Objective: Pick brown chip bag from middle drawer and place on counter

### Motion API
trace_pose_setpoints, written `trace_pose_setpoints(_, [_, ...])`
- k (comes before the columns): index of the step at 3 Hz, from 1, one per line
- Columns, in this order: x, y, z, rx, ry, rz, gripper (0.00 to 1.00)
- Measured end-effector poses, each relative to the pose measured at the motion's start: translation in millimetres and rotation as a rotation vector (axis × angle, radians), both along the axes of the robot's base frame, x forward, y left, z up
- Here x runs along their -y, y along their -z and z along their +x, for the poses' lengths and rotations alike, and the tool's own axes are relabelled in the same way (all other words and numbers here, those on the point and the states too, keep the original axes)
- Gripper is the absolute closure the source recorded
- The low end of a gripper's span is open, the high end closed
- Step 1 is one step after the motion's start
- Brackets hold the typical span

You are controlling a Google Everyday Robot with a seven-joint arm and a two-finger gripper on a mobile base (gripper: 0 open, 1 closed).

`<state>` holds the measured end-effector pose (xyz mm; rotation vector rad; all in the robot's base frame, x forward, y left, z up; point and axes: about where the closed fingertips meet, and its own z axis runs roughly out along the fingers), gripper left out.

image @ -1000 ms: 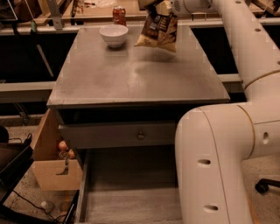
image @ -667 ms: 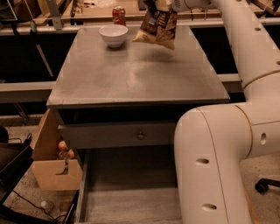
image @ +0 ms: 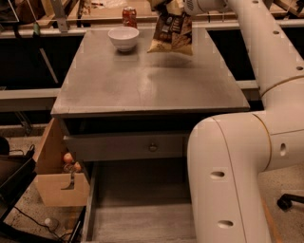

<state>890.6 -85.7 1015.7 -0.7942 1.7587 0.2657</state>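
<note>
Nearest, the middle drawer (image: 137,213) stands pulled out, below a closed drawer front with a round knob (image: 152,147). At the far side of the bench (image: 142,85) stand a white bowl (image: 123,38) and a red can (image: 129,16). Right of the bowl, the brown chip bag (image: 172,34) hangs just above the bench without touching it. The hand (image: 168,4), at the picture's upper edge, is opening at the bag's top.

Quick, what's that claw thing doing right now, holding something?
Gripper: over the far end of the counter, jaws opening at the brown chip bag, which hangs above it.
</note>
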Motion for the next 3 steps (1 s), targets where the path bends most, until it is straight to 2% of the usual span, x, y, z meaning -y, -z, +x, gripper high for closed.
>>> trace_pose_setpoints(1, [-2.1, 2.5, 0.9, -0.003, -0.002, 0.000, 0.05])
trace_pose_setpoints(2, [-3.8, 4.4, 1.6, -0.006, -0.004, 0.000, 0.00])
trace_pose_setpoints(3, [-3.9, 4.6, 1.7, -0.006, -0.004, 0.000, 0.00])
